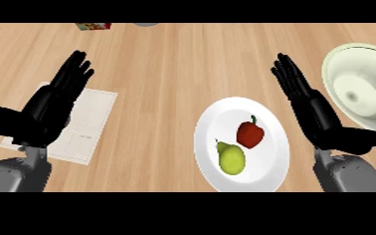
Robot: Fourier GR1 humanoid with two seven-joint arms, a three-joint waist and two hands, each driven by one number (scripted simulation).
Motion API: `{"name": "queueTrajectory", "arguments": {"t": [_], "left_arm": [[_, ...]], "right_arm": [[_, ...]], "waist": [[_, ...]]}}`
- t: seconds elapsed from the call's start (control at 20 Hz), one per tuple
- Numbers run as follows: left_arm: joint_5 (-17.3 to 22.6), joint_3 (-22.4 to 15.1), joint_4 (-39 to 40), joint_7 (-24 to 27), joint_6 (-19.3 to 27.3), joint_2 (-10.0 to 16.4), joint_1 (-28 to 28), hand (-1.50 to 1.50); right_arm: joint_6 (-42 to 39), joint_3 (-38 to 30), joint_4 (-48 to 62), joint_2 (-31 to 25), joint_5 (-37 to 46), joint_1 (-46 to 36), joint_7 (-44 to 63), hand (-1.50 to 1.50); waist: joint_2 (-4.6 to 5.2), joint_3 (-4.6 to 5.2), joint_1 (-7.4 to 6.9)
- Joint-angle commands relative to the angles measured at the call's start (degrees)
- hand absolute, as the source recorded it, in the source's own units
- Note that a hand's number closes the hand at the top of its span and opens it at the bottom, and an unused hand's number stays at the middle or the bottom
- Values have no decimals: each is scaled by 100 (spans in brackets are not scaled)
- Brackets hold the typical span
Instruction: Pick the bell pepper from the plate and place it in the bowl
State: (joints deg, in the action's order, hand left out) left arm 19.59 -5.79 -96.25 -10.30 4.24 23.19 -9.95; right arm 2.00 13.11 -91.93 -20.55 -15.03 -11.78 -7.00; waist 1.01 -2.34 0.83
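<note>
A red bell pepper (250,133) with a green stem lies on a white plate (220,114) in the lower middle of the head view. Beside it on the same plate lies a yellow-green pear (232,159). A pale cream bowl (339,67) stands at the right edge, partly cut off. My right hand (312,109) is open, fingers straight and pointing up, between the plate and the bowl, touching neither. My left hand (51,104) is open at the left, fingers up, far from the plate.
A white paper sheet or mat (88,129) lies flat under my left hand. A small red and yellow box (94,26) and a grey object (145,24) sit at the far edge. The counter is light wood.
</note>
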Motion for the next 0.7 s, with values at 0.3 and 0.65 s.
{"name": "queueTrajectory", "arguments": {"t": [0.3, 0.65], "left_arm": [[-1225, 295, 316, 163, 854, 391, -39, 0], [-1961, -140, 603, 244, 1344, -139, -43, 0]], "right_arm": [[317, -1409, 1167, -1288, 524, 882, -574, 150], [-575, -1661, 1201, -361, -109, 1868, -2902, -150]], "waist": [[-42, 298, 277], [-109, 233, 2]]}}
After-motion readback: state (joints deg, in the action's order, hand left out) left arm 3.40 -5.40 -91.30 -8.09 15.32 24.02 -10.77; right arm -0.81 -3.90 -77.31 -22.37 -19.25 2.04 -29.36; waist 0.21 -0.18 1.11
